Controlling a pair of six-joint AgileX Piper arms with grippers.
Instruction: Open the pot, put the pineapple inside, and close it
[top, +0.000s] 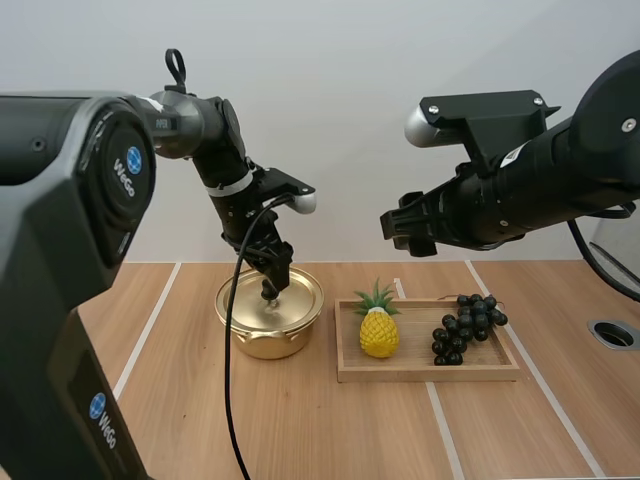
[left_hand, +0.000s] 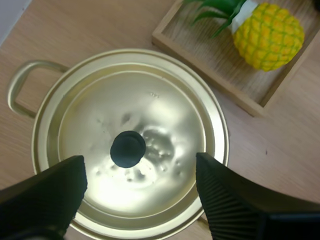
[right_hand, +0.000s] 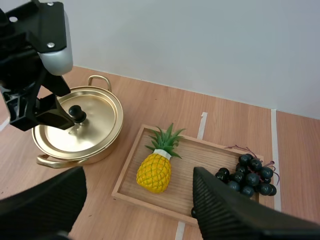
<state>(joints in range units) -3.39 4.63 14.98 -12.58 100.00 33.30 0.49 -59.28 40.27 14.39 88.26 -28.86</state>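
A gold pot (top: 270, 325) with its lid (left_hand: 125, 115) on stands left of a wooden tray (top: 430, 373). My left gripper (top: 272, 288) hangs just above the lid, open, its fingers on either side of the black knob (left_hand: 127, 148) without touching it. A yellow pineapple (top: 379, 331) with green leaves lies at the tray's left end. My right gripper (top: 402, 226) is open, high in the air above the tray. From the right wrist view the pineapple (right_hand: 154, 171) lies far below the right gripper (right_hand: 139, 172), and the left gripper (right_hand: 60, 116) is at the knob (right_hand: 76, 113).
A bunch of dark grapes (top: 467, 326) lies at the tray's right end. Bare wooden table with white tape lines lies in front of the pot and tray. A round hole (top: 613, 334) sits in the table at the far right.
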